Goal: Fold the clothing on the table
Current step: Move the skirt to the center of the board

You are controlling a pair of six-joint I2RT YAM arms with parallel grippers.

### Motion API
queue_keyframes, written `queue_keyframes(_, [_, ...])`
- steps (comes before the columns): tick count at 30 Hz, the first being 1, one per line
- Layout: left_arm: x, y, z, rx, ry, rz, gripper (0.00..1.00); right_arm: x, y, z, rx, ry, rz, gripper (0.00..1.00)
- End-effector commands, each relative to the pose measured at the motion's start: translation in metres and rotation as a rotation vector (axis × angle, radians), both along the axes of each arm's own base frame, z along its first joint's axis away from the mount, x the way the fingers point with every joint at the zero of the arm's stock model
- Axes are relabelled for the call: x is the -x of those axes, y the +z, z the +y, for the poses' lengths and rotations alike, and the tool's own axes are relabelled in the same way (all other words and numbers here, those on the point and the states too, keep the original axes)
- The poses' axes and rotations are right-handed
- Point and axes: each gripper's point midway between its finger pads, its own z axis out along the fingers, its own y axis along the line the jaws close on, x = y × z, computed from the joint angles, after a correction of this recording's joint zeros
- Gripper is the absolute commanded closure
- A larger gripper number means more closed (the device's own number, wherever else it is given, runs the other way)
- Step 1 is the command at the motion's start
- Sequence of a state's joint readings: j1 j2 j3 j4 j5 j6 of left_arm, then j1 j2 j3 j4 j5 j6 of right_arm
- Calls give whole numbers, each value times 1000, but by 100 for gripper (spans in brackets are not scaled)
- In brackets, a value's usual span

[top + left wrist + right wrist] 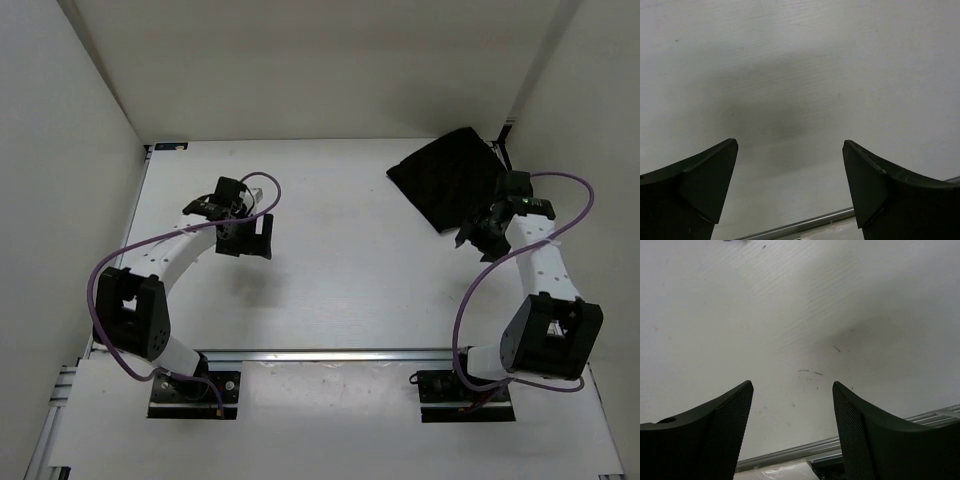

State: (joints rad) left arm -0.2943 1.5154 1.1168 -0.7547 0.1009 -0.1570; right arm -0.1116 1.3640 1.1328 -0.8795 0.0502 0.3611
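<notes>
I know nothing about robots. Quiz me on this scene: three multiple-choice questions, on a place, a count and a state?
1. Where on the table does the clothing lie? A. far right corner B. near left corner C. centre
2. How many robot arms are there? A. one B. two C. three
3. How are the left hand and right hand? A. both open, empty B. both shut on the clothing C. one open, one shut
Answers: 1 A, the black heap sits far right. 2 B, one arm on each side. 3 A, each wrist view shows spread fingers over bare table.
</notes>
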Motion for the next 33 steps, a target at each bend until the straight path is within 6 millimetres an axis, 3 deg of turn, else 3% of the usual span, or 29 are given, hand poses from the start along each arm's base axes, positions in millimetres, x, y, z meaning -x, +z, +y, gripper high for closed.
queue_keyframes(1, [1, 10, -29, 100, -72, -27, 2, -23, 6, -11, 6, -66, -19, 30])
queue_keyframes(4, [-8, 24, -38, 135, -90, -56, 1, -45, 0, -17, 7, -82, -28, 29])
queue_keyframes(6, [-15, 28, -33, 80, -79, -85, 2, -60, -4, -17, -35, -107, -47, 31])
queue_keyframes(8, [-20, 23, -29, 39, -80, -83, 13, -80, -12, -14, -81, -147, -76, 35])
queue_keyframes(10, [-23, 20, -19, 21, -47, -70, 43, -92, -25, -16, -103, -199, -74, 40])
queue_keyframes(12, [-22, 19, -15, 49, -36, -56, 53, -107, -33, -10, -147, -236, -84, 42])
queue_keyframes(17, [-22, 19, -17, 85, -25, -53, 51, -132, -60, 2, -189, -295, -64, 44])
queue_keyframes(25, [-9, 6, -13, 100, -8, -6, 56, -167, -63, 15, -216, -322, -105, 46])
queue_keyframes(30, [-15, 12, -6, 98, 15, -18, 56, -181, -83, 10, -179, -333, -72, 49])
queue_keyframes(33, [-18, 17, -5, 116, 28, -31, 56, -191, -82, 10, -147, -318, -66, 50])
